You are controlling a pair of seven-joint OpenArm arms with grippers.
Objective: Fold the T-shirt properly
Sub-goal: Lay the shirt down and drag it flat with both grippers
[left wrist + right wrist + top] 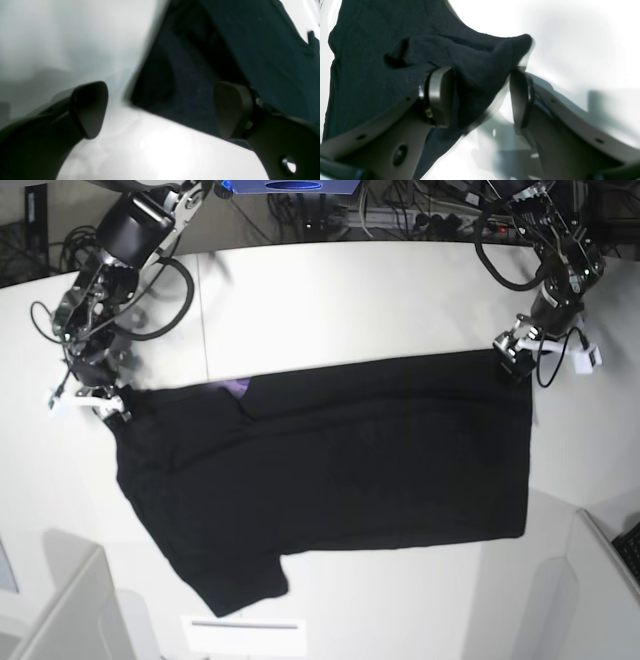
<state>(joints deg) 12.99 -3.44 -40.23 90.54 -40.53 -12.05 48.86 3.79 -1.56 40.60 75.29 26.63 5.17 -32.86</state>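
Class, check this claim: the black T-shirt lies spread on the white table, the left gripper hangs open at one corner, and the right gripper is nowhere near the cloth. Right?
One part is wrong. The right gripper is not away from the cloth: the right wrist view shows a bunch of the T-shirt between its jaws. The T-shirt does lie spread on the white table, and the left gripper does hang open at a corner.

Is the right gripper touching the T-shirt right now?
Touching. In the right wrist view a bunched fold of the T-shirt sits between the fingers of the right gripper, and the cloth presses against the left finger.
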